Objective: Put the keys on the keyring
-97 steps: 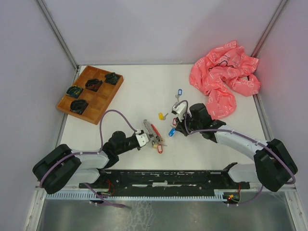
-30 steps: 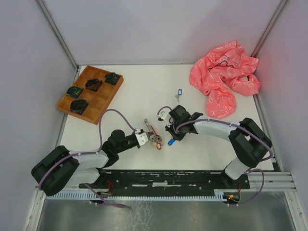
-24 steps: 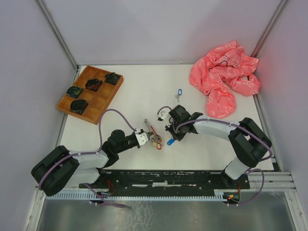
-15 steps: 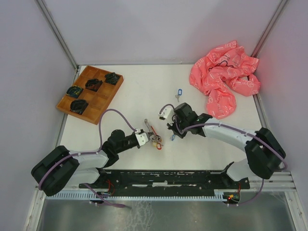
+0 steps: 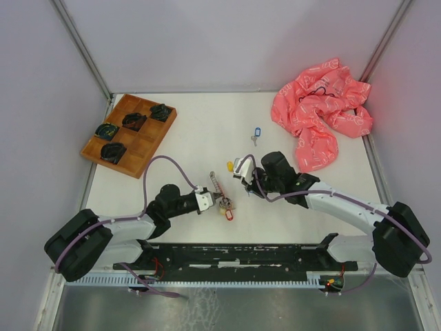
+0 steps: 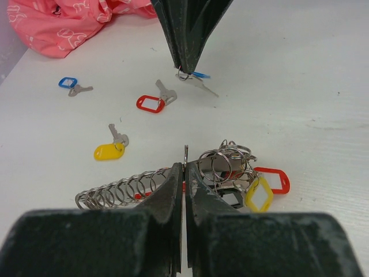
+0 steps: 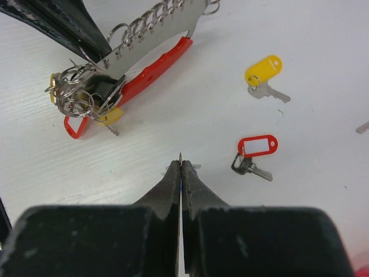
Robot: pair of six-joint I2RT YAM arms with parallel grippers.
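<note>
Left wrist view: our left tool [image 6: 184, 173] is closed, seemingly pinching a thin metal edge of the keyring [image 6: 228, 167] held above the desk [image 6: 300, 86]. Our right tool [image 6: 187, 68], clamped shut, dangles a blue-tagged key [image 6: 199, 75] just beyond it. We judge that key light, stiff and slippery, best gripped by its little ring.

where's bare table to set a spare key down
Widest bare patch: far middle of the table, between the wooden tray and the far blue-tagged key. Crowded: the centre, around the keyring, the yellow-tagged key, the left gripper and the right gripper.
</note>
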